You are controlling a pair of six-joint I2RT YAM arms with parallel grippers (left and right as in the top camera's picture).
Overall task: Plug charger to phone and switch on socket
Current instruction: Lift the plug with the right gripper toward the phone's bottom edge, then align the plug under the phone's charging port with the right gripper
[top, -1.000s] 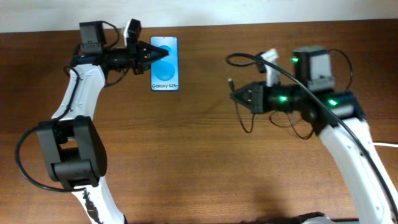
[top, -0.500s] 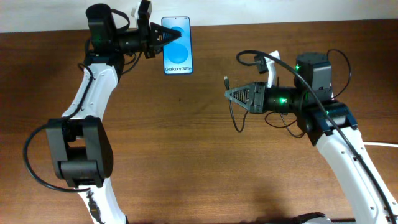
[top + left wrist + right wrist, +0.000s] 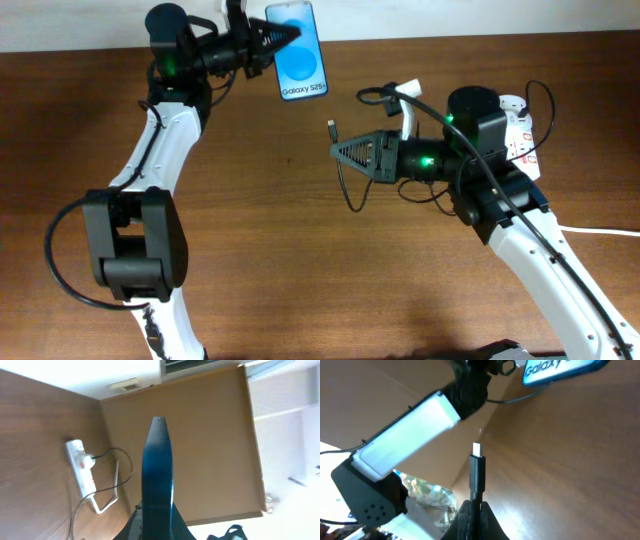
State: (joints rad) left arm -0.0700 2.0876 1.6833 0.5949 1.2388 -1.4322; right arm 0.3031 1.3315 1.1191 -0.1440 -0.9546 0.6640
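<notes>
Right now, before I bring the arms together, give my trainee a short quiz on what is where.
1. True or false: the phone lies flat on the table.
2. What is the right gripper shut on? A) the charger B) the phone C) nothing
3. Short answer: is the charger's plug tip in the phone yet?

Key
1. False. The left gripper holds it up off the table.
2. A
3. No. The tip is in the open, apart from the phone.
</notes>
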